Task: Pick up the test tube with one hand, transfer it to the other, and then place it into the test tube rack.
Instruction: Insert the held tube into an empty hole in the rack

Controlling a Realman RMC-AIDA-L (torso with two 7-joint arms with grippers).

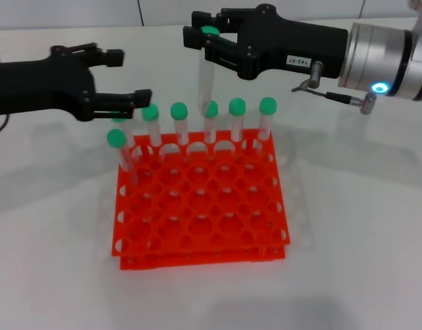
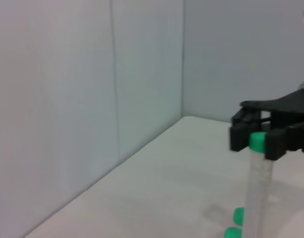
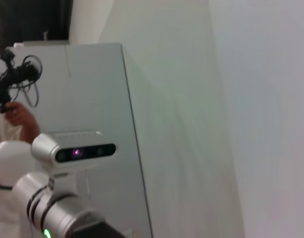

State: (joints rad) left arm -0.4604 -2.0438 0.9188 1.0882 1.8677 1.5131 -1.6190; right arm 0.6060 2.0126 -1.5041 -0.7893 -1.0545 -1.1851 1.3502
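Hanging upright at upper centre, the test tube (image 1: 205,72) sat pinched by its cap in the right gripper (image 1: 209,38), w/ the rack (image 1: 204,206) below; left gripper (image 1: 121,79) gaped empty, upper left.

1. A white counter (image 1: 362,227) fills the foreground and shows soft grey shadows.
2. Behind it stands a pale grey panelled wall (image 2: 68,99) with thin vertical seams, meeting a second wall at a corner.
3. A tall pale grey cabinet (image 3: 92,89) stands beside a plain white wall (image 3: 251,99).
4. Above the cabinet is a dark opening.
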